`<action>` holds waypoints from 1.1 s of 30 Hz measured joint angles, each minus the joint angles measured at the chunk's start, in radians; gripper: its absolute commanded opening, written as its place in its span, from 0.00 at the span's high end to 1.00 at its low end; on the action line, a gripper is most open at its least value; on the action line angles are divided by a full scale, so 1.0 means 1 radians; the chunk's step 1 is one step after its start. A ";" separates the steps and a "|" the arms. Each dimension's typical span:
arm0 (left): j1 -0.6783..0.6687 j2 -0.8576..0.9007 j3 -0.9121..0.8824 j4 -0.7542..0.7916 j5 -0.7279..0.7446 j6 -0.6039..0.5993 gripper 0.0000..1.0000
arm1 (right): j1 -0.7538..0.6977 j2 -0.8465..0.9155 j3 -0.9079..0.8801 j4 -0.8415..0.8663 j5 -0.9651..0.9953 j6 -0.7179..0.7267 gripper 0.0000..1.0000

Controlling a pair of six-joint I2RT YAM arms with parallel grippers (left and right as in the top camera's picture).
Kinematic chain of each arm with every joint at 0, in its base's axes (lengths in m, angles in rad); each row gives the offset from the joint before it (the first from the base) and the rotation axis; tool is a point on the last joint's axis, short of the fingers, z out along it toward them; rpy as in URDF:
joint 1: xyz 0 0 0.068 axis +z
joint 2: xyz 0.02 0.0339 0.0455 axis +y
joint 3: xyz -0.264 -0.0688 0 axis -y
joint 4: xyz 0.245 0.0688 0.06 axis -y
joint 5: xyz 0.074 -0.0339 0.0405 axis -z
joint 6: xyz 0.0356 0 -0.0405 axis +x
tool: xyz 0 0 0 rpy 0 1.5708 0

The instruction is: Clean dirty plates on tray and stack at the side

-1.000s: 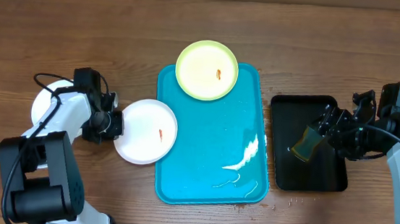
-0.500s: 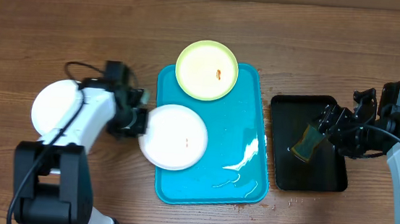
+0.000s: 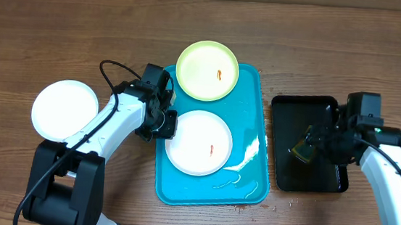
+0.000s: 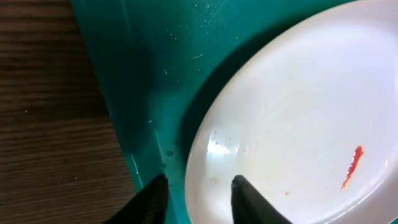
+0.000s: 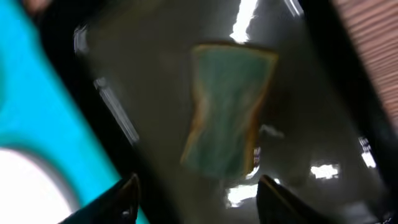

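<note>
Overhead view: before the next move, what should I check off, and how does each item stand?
1. White plate within the turquoise tray rim: ok.
2. Left gripper clamped on that plate: not ok; its open fingers straddle the rim.
3. Smear facing up, uncovered: ok.
4. Right gripper holding the sponge: not ok; fingers look wide open, sponge beyond them over the black tray.
5. Yellow-green rimmed plate fully on the tray: not ok; it overhangs the far edge.
</note>
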 measured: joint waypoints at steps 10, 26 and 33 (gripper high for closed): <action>0.000 0.000 0.000 -0.008 0.018 -0.002 0.58 | 0.000 0.223 -0.054 0.179 0.051 0.109 0.70; 0.000 0.000 0.000 -0.010 0.024 -0.001 0.56 | -0.001 0.290 0.043 -0.057 0.002 0.032 0.50; 0.000 0.000 0.000 -0.011 0.024 -0.002 0.47 | 0.011 0.289 0.073 -0.137 0.003 0.021 0.45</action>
